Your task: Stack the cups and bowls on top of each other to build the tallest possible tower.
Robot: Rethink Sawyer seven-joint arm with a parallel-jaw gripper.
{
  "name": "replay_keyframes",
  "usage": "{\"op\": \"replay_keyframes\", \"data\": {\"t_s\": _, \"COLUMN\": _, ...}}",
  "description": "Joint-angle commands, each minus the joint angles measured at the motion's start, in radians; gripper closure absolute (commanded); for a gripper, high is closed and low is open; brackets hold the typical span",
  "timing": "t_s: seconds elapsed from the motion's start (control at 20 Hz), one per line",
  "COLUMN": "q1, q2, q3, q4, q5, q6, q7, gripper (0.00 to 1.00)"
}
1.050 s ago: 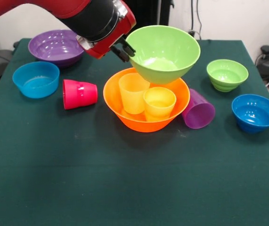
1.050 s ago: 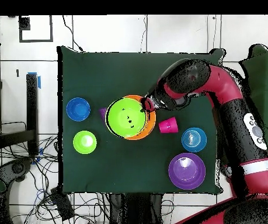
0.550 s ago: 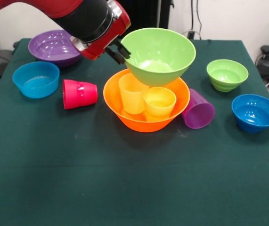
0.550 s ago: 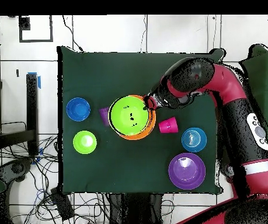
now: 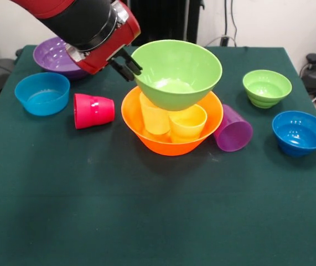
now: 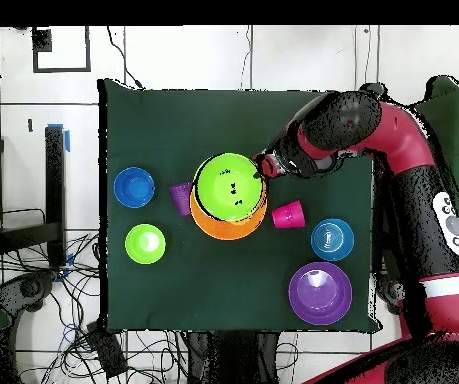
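My gripper is shut on the rim of the large lime green bowl, which hangs tilted over the large orange bowl. Two cups stand upright inside the orange bowl, one yellow-orange and one pale yellow. The green bowl's bottom is right at their rims; whether it touches them I cannot tell. Seen from overhead, the gripper holds the green bowl, which covers most of the orange bowl. A red-pink cup and a purple cup lie on their sides beside the orange bowl.
A large purple bowl and a small blue bowl sit at the left of the front view. A small lime green bowl and another blue bowl sit at the right. The table wears a dark green cloth.
The gripper has carried the lime green bowl leftward in the front view and toward the camera, at about the same height. Nothing else has moved.
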Motion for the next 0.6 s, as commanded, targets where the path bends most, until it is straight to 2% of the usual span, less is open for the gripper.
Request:
{"op": "replay_keyframes", "data": {"t_s": 0.05, "q1": 0.020, "q2": 0.022, "q3": -0.001, "q4": -0.043, "q5": -0.052, "q6": 0.071, "q7": -0.358, "gripper": 1.00}}
{"op": "replay_keyframes", "data": {"t_s": 0.6, "q1": 0.012, "q2": 0.085, "q3": -0.015, "q4": -0.001, "q5": -0.085, "q6": -0.030, "q7": -0.363, "gripper": 1.00}}
